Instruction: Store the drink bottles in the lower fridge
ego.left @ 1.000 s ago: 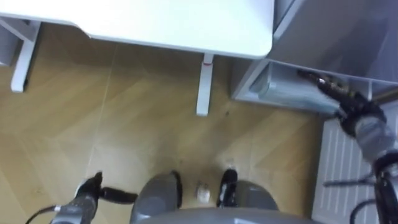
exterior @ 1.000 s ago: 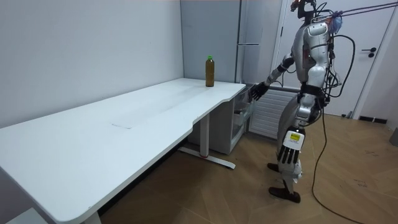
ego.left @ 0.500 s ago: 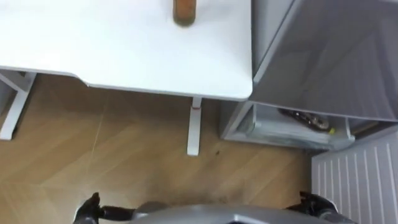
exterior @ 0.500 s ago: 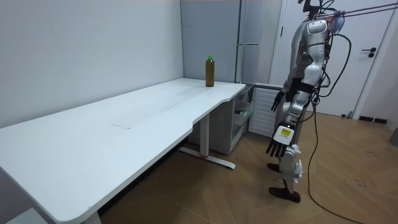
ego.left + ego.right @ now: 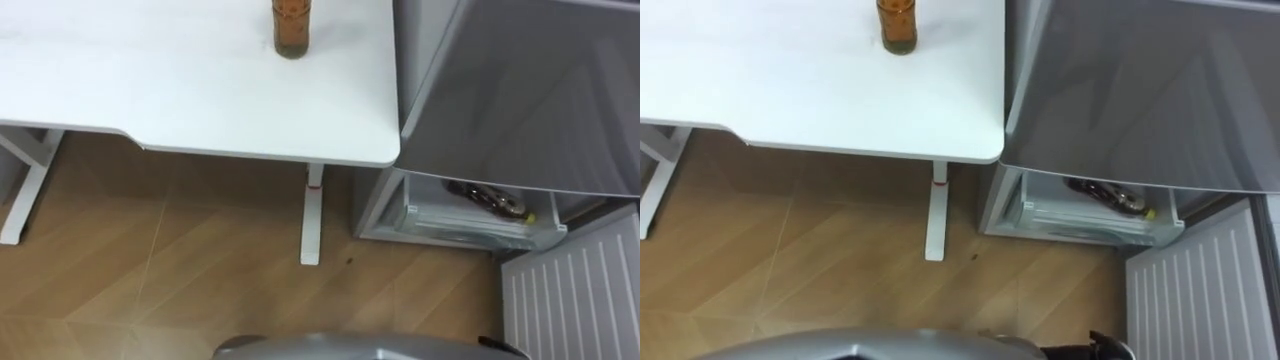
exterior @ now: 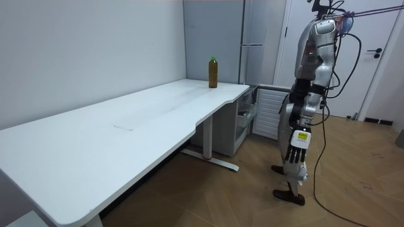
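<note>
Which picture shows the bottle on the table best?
The room view: the bottle stands whole near the far end of the white table, green cap and all. Both eye views look down on it and cut its top off at the picture's upper edge.

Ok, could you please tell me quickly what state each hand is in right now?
Left hand: open, fingers straight, holding nothing.
Right hand: open, holding nothing.
</note>
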Tool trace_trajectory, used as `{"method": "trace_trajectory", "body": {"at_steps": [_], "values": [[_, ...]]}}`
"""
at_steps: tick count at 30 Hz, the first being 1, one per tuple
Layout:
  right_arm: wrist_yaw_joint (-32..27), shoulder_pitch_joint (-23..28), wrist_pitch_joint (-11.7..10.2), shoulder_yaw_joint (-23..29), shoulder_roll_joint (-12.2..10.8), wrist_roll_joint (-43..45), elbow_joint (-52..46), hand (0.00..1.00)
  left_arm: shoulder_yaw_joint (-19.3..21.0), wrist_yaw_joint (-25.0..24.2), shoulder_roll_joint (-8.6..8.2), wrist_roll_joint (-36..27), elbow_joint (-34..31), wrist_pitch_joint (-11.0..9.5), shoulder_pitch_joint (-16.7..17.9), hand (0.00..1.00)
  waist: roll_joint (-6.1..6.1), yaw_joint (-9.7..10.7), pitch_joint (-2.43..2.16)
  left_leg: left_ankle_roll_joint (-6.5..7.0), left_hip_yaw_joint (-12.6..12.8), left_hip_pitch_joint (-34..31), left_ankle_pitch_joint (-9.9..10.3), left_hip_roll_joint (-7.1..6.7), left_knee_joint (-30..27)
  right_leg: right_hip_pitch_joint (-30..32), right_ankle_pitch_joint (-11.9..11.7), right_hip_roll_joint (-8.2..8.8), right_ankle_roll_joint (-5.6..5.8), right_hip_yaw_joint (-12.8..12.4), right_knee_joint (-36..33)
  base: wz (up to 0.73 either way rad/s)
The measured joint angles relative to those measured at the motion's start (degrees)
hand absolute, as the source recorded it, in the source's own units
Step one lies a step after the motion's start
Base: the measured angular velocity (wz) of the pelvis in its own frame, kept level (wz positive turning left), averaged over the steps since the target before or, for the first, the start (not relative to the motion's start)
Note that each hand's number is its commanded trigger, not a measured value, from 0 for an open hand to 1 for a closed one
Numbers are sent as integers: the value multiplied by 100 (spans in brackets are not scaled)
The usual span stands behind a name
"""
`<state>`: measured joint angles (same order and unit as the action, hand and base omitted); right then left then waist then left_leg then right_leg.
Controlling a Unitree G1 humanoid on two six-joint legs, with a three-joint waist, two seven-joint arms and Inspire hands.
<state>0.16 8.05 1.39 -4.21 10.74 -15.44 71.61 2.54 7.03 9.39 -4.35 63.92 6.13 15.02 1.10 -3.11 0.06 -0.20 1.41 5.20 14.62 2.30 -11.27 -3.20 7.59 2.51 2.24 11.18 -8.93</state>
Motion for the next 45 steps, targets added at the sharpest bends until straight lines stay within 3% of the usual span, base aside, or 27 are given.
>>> {"method": "trace_trajectory", "body": {"at_steps": [8,14,16,20,23,25,27,31,35,39,42,45], "values": [[-17,-42,90,150,-16,20,54,0,412,295,-16,-119,-75,-36,-350,0,-37,15,4,0,-2,27,0,3,51,-11,-1,-3,0,12,-5,0],[-71,4,110,256,-28,83,15,0,844,842,-111,-1390,-404,-217,-433,0,-74,12,18,1,35,195,0,4,113,-110,-1,-14,1,-67,-10,-5],[-121,7,107,316,-45,102,19,0,1103,1274,-152,-1624,-692,-386,-407,0,-81,-27,21,2,80,276,0,12,163,-157,0,-26,1,-106,-10,-9],[-207,-13,94,319,-93,195,3,0,1205,2058,-200,-1768,-1640,-591,-368,0,-66,-37,22,1,79,290,0,13,162,-157,-1,-26,0,-103,-22,0],[-212,-3,-4,442,-98,240,-41,0,1366,2751,-221,-1767,-2585,-855,-373,0,-71,-34,14,-2,80,309,-3,14,164,-168,-2,-25,-2,-95,-28,0],[-278,-12,-105,468,-101,240,-60,0,1441,3294,-179,-1748,-3134,-1265,-422,0,-82,-42,4,-2,81,322,-5,14,171,-154,-1,-25,-2,-101,-66,-3],[-281,-8,-173,468,-116,257,-61,0,1477,3629,-171,-1746,-3494,-1484,-437,0,-81,-42,-1,-2,82,333,-5,14,173,-153,0,-25,-2,-102,-70,-2],[-245,-4,-329,552,-129,459,-63,0,1469,4110,-173,-1733,-4133,-1749,-426,0,-68,-23,-13,-1,64,351,-6,13,156,-157,1,-27,-1,-120,-67,0],[-230,31,-428,579,-129,449,-21,0,1468,4365,-198,-1352,-4990,-1782,-341,0,-48,-31,-22,-2,33,350,-5,12,167,-167,1,-31,-1,-123,-56,1],[-131,45,-455,611,-131,451,17,0,1460,4443,-131,-828,-5887,-2092,-346,0,-117,-14,-21,-1,31,384,-5,12,168,-205,1,-29,-1,-114,-59,0],[-131,69,-461,605,-131,441,17,0,1341,4402,-144,-493,-6104,-2119,-344,0,-185,6,-19,-2,32,432,-5,12,188,-253,3,-29,1,-112,-59,0],[-118,22,-462,598,-138,480,72,0,1246,4295,-177,-171,-6557,-2098,-345,0,-154,27,-16,-3,24,397,-4,12,176,-215,8,-30,-6,-123,-58,0]]}}
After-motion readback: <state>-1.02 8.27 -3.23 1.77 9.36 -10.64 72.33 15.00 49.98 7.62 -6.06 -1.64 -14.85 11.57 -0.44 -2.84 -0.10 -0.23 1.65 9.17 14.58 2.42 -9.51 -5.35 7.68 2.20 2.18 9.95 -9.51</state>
